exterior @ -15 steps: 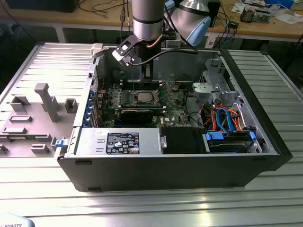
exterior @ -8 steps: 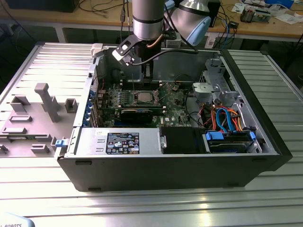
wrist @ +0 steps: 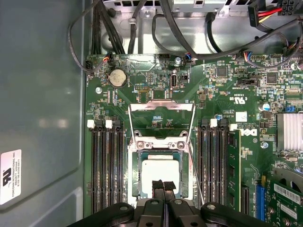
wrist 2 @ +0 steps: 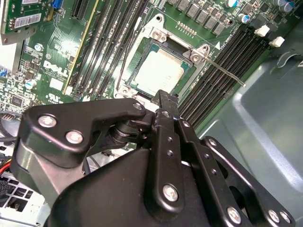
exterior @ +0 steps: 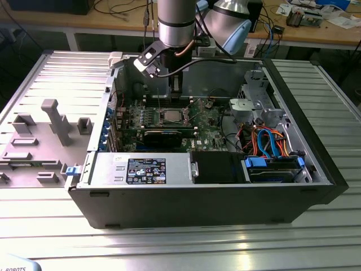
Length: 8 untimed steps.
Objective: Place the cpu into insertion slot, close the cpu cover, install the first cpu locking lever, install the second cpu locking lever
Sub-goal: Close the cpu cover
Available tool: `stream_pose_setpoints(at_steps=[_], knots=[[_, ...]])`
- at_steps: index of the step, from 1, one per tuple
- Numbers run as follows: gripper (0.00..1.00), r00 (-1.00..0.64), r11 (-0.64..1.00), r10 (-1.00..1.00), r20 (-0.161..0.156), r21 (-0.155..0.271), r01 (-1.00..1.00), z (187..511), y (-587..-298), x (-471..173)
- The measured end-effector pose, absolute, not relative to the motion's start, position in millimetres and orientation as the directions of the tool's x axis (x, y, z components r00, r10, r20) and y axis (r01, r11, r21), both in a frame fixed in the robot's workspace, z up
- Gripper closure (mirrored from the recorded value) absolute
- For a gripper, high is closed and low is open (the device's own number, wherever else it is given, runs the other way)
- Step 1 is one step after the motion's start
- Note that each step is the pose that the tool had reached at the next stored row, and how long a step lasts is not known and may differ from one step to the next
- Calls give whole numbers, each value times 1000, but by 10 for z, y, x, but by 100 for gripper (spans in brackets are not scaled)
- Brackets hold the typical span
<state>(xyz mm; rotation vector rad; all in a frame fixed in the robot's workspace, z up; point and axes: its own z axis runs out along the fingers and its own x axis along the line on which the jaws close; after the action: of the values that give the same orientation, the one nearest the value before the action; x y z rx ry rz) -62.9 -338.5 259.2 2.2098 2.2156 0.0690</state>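
- Above the socket [wrist: 134, 182], the gripper [wrist: 163, 185] is hanging with its two black fingertips pressed together, gripping nothing; the tips are lying over one edge of the socket.
- Inside the socket, the cpu [wrist: 161, 171] is sitting flat, its silvery top facing up and uncovered in both wrist views.
- Hinged at the socket's far edge from the gripper, the cover [wrist: 161, 107] is lying swung back, and green motherboard [wrist: 227, 94] is showing through its square window.
- Beside the socket, a thin lever [wrist 2: 226, 72] is slanting out over the memory slots [wrist 2: 215, 66], not hooked down.
- On both sides of the socket, rows of dark memory slots are running parallel.
- Straight over the socket in the exterior view, the arm [exterior: 176, 22] is reaching down into the open case [exterior: 225, 200].
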Motion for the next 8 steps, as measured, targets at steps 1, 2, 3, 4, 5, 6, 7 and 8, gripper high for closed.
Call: stream_pose_setpoints(at_steps=[1, 2, 3, 4, 5, 6, 7, 8], knots=[[89, -3, 2, 1000, 23, 39, 999, 2593, -3385, -629], [89, -3, 2, 1000, 23, 39, 999, 2597, -3385, -629], [89, -3, 2, 1000, 23, 39, 999, 2601, -3385, -629], [89, -3, 2, 1000, 23, 39, 999, 2606, -3385, -629], [89, -3, 2, 1000, 23, 39, 999, 2608, -3385, -629], [89, -3, 2, 1000, 23, 39, 999, 2610, -3385, -629], [89, -3, 2, 1000, 23, 39, 999, 2614, -3385, -629], [89, -3, 2, 1000, 23, 39, 999, 2616, -3385, -629]])
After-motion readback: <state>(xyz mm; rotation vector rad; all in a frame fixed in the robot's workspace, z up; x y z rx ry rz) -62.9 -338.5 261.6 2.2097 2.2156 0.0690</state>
